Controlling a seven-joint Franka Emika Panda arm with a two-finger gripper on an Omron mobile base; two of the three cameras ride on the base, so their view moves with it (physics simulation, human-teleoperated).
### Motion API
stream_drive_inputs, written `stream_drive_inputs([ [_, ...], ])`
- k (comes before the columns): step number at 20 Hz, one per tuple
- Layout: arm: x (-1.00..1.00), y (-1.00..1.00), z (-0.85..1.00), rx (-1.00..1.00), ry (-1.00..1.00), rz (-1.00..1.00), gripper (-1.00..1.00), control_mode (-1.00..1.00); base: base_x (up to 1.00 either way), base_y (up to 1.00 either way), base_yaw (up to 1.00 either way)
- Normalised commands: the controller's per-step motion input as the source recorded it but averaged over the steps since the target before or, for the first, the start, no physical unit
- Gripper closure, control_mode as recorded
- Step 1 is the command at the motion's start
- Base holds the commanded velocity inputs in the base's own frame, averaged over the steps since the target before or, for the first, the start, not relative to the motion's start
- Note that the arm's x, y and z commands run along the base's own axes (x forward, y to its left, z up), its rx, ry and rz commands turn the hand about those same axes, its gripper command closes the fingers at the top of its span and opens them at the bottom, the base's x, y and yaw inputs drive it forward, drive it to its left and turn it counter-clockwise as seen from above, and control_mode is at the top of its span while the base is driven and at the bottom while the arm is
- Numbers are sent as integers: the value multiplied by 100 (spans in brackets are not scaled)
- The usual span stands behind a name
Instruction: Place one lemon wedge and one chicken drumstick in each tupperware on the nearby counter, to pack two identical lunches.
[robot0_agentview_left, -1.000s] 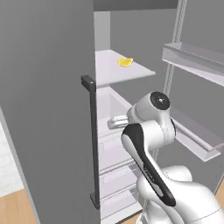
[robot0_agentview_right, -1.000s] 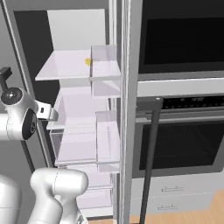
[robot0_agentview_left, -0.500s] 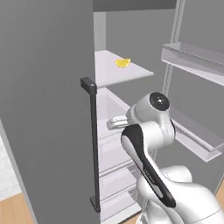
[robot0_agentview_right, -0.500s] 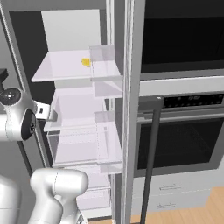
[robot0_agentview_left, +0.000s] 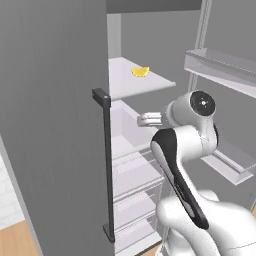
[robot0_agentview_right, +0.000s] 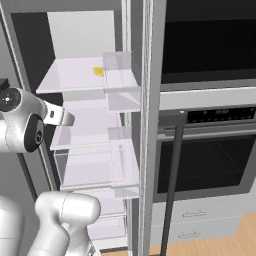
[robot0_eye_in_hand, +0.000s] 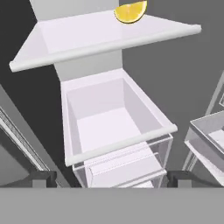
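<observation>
Yellow lemon wedge (robot0_eye_in_hand: 130, 12) sits on the upper fridge shelf (robot0_eye_in_hand: 87, 39) above your wide-open, empty gripper (robot0_eye_in_hand: 109, 178), so you're mid-approach; raise and extend next to fetch it.

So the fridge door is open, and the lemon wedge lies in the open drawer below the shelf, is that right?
Not quite. The fridge door is open, but the lemon wedge lies on the shelf above the open drawer, not in it. The hand view shows this best: the yellow piece sits on top of the shelf near its back, and no wedge lies in the drawer below.
</observation>
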Motion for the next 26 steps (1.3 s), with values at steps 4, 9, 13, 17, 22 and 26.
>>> stream_drive_inputs([
  [4, 1, -57, 100, -18, 0, -7, -100, -100, 0, 0, 0],
  [9, -3, -55, 100, -21, 0, 11, -100, -100, 0, 0, 0],
  [13, 11, -13, 40, -36, 26, 25, -100, -100, 0, 0, 0],
  [17, 15, 30, -33, -37, 11, 13, -100, -100, 0, 0, 0],
  [22, 32, 6, -6, -13, -27, 5, -100, -100, 0, 0, 0],
  [26, 36, 10, -30, -14, -26, 3, -100, -100, 0, 0, 0],
])
